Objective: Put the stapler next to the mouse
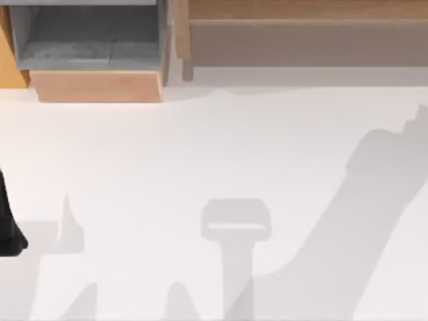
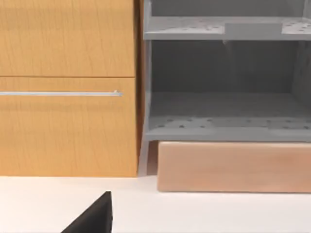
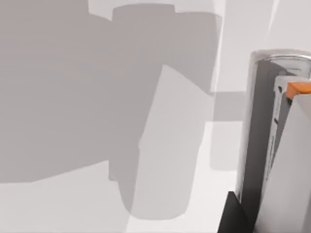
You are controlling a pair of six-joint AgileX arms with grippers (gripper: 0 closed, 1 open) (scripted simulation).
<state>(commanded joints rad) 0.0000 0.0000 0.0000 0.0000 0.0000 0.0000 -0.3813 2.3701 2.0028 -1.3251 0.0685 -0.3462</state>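
— What do we see, biggest first?
— The white table (image 1: 200,147). At the upper left of the top view stands the grey shelf unit (image 1: 87,33), beside the wooden cabinet (image 2: 63,121).
— And the stapler?
— The stapler (image 3: 272,145) is grey with an orange part, at the right edge of the right wrist view. The right gripper (image 3: 235,218) is just beside it.
— The left gripper (image 2: 92,218)?
— It is low, facing the cabinet. For both, we cannot tell if wide or narrow.

White table (image 1: 200,147), grey open shelf unit (image 2: 223,97), wooden cabinet (image 2: 68,121) with perhaps a drawer handle (image 2: 58,93)
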